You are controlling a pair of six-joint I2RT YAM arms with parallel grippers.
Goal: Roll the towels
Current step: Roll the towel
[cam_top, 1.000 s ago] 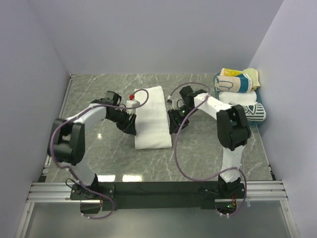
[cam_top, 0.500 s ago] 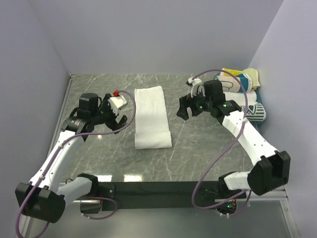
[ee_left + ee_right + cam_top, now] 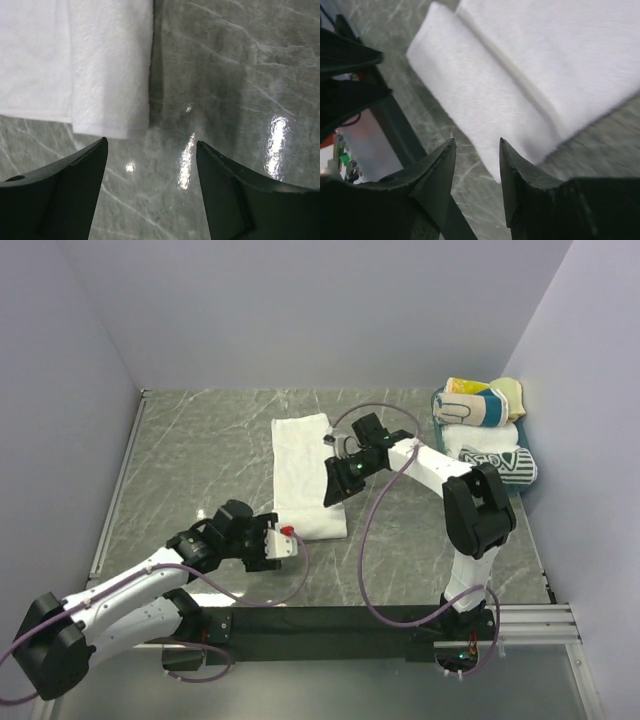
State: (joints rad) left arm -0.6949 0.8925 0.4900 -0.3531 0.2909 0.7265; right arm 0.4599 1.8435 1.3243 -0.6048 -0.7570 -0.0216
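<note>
- The white towel [image 3: 308,475] lies flat on the counter [image 3: 200,440], its long axis running away from the arm bases.
- The left end effector [image 3: 280,544], spread and empty, sits just off the towel's near end and is probably best placed to start the roll.
- The right end effector [image 3: 338,480], narrowly parted and empty, is beside the towel's right edge.

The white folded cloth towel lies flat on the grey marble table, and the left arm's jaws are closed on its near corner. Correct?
No. The white folded cloth towel lies flat on the grey marble table, but the left arm's jaws are open, short of that corner: left wrist view.
</note>
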